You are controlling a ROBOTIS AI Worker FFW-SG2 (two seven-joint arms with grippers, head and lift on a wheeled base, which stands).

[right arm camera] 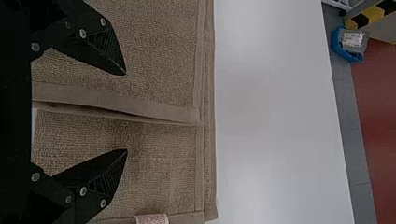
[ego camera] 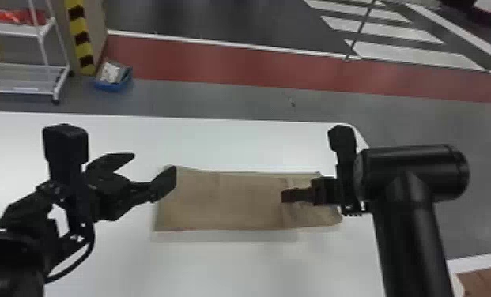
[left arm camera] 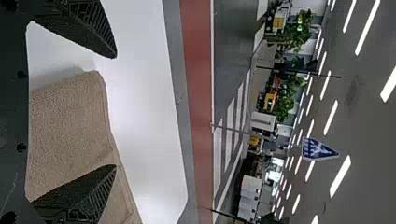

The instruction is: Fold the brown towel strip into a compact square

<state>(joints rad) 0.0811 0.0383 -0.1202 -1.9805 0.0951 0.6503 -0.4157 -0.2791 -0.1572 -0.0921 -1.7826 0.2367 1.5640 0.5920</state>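
Across the middle and bottom of the head view we've got the white table (ego camera: 216, 268), the biggest thing on show, running out of frame at the left and rounding off at its upper right corner. Right of centre, the black right arm (ego camera: 410, 173) rises from the bottom edge. Centre of the frame now, the brown towel strip (ego camera: 232, 201) lies flat, long axis running left to right and close to level, one short end facing the left gripper (ego camera: 153, 164), the other facing right, just under the right gripper (ego camera: 284, 196). And look at those fingers: the left pair is spread wide, nothing held, one tip over the towel's left end; the right pair, seen in its wrist view, is spread wide too over the cloth, nothing in its grasp. Upper left, a white cart (ego camera: 19, 67) stands on the floor, with a blue box (ego camera: 112, 79) just beside it. Over in the right wrist view, a hem band (right arm camera: 116, 105) crosses the cloth between the spread fingers. Smallest of all, a pinkish label (right arm camera: 152, 219) pokes in at the bottom edge of that view, its print too small to make out.
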